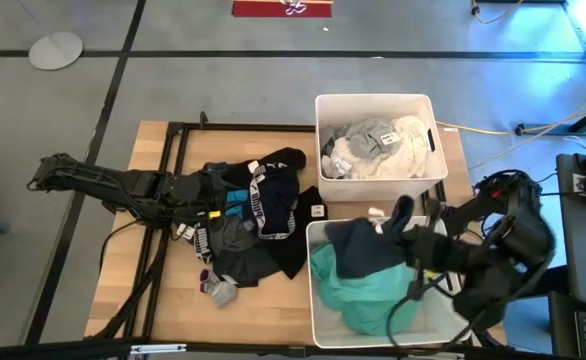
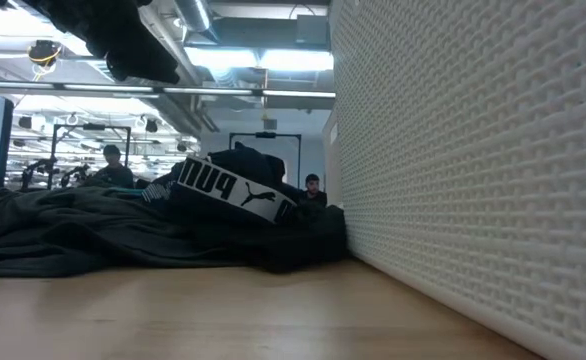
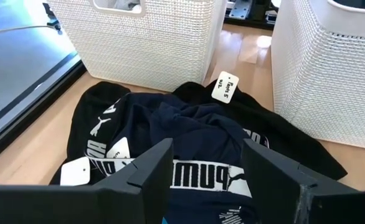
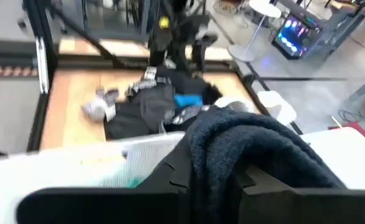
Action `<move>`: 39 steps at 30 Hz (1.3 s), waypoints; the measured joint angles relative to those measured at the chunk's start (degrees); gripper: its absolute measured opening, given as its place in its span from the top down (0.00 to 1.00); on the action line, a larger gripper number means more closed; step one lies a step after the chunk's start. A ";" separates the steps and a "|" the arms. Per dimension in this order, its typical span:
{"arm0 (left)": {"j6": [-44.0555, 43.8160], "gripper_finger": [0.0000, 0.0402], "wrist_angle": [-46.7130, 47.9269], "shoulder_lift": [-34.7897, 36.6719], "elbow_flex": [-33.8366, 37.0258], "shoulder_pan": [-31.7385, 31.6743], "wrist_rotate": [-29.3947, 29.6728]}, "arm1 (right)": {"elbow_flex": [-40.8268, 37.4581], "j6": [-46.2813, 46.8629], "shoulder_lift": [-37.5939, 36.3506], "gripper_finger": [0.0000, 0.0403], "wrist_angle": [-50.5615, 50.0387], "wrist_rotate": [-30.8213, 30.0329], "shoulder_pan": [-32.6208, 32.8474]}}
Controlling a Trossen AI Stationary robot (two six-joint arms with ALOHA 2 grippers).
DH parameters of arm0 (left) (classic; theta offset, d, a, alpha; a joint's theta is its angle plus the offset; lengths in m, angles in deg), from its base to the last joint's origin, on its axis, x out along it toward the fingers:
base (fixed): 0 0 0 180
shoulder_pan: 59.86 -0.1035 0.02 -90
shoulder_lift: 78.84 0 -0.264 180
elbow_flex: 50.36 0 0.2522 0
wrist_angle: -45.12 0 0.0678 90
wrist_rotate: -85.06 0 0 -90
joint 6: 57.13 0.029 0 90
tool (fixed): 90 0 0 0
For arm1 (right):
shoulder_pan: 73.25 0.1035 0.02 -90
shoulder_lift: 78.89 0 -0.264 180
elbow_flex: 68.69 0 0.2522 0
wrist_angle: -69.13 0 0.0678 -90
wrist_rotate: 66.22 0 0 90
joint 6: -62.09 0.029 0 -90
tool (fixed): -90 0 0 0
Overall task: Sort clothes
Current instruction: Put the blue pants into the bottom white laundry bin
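On the wooden table [image 1: 173, 300], left of the two white bins, lies a loose heap of dark clothes [image 1: 253, 225]: black and navy garments with white lettered waistbands, a patch of bright blue cloth among them, and several white paper tags attached. A pair of grey socks [image 1: 218, 290] sits at the near edge of the heap, touching it. In the low view the same heap [image 2: 173, 225] lies slumped flat on the board, close against the woven wall of a bin [image 2: 473, 170].

The far bin [image 1: 325, 140] holds pale items: cream, white and light grey fabric [image 1: 378, 145], piled to about rim height. The near bin [image 1: 318, 310] holds a teal garment [image 1: 358, 290].

The left gripper [image 1: 211, 195] hovers well above the left side of the heap. The left wrist view shows its two fingers [image 3: 148, 171] standing well apart, with navy cloth [image 3: 195, 134] directly beyond them; nothing is caught between them.

The right gripper [image 1: 405, 225] hangs above the near bin. Its jaws are pressed almost together on a dark blue-black knitted piece [image 4: 245, 152], which drapes over both fingers in the right wrist view and hangs above the bin's rim [image 4: 126, 155].
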 joint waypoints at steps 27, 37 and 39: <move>-1.87 0.55 -0.13 -0.07 0.00 0.00 0.02 | -56.37 33.88 -3.41 0.91 12.60 15.12 -10.02; -1.85 0.55 -0.13 -0.07 0.00 0.00 0.02 | -57.48 28.90 -3.40 0.70 22.66 31.91 -17.38; -1.85 0.55 -0.10 -0.07 0.00 0.00 0.02 | -57.48 29.47 -3.40 0.62 22.82 36.81 -19.05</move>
